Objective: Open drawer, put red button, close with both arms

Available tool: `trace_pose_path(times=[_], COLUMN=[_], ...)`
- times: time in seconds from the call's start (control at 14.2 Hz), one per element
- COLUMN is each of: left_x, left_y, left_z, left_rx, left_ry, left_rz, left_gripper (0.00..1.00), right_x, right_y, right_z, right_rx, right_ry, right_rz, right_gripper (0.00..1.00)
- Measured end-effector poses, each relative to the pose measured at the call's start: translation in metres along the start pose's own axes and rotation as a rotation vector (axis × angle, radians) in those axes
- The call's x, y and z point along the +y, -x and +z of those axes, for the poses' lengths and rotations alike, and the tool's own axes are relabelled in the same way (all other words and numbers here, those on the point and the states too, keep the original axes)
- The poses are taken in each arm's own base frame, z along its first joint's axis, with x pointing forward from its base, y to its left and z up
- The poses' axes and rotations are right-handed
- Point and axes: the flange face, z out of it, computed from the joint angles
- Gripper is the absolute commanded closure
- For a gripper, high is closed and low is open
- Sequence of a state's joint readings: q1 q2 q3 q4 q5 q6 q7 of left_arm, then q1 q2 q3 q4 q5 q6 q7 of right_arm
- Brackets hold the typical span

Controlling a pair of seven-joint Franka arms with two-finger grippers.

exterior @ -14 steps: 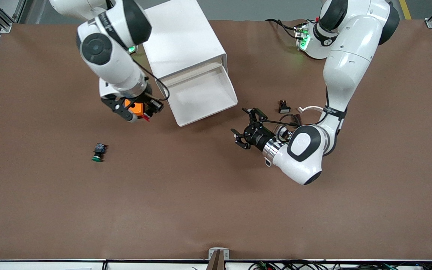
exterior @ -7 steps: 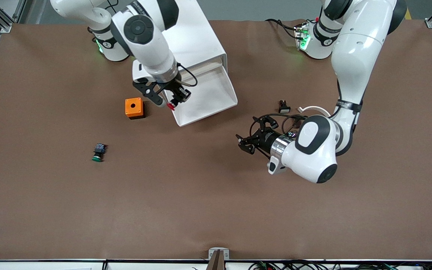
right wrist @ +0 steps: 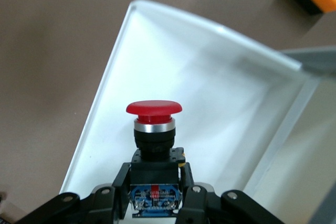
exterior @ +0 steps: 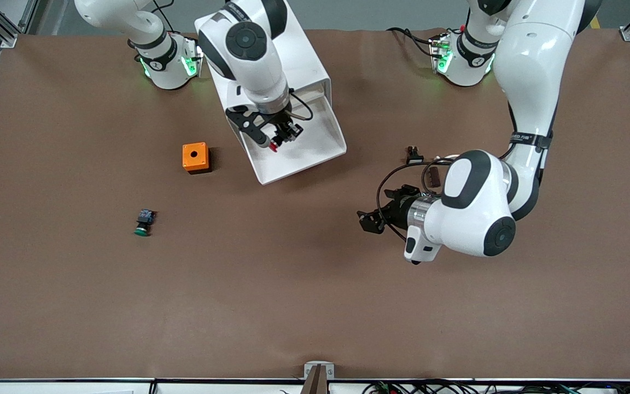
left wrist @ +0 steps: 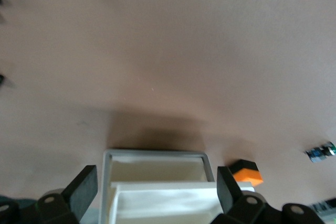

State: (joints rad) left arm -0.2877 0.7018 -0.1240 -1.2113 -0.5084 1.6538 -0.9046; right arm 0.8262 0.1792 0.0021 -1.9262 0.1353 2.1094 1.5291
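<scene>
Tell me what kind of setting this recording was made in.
Most likely a robotics lab test bench, not a home or shop. A brown-covered table carries two bolted-down arms; the right gripper holds the red button over the open drawer, and the left gripper is open over bare table. Cables run along the edge.

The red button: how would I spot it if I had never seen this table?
Find the white cabinet with its top drawer pulled open. Over that drawer the right gripper holds the red button: round red cap, silver ring, black body. The similar button lying on the table has a green cap.
</scene>
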Motion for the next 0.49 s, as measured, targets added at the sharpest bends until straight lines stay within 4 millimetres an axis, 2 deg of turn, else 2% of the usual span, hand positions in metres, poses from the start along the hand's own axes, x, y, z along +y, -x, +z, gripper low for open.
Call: trace_pose_path(times=[0.28,0.49], left_x=[0.010,0.022], left_y=[0.016,0.021], left_z=[-0.008,-0.002], left_rx=[0.156,0.292], left_ry=[-0.033,-0.057], left_rz=[0.061,0.115], left_gripper=[0.00,0.00], right_x=[-0.008,-0.009], right_y=[0.025,0.034], right_z=[0.031,0.039], right_rx=[0.005,0.006], right_ry=[-0.002,-0.002], right_rz=[0.013,0.013], right_gripper=[1.00,1.00])
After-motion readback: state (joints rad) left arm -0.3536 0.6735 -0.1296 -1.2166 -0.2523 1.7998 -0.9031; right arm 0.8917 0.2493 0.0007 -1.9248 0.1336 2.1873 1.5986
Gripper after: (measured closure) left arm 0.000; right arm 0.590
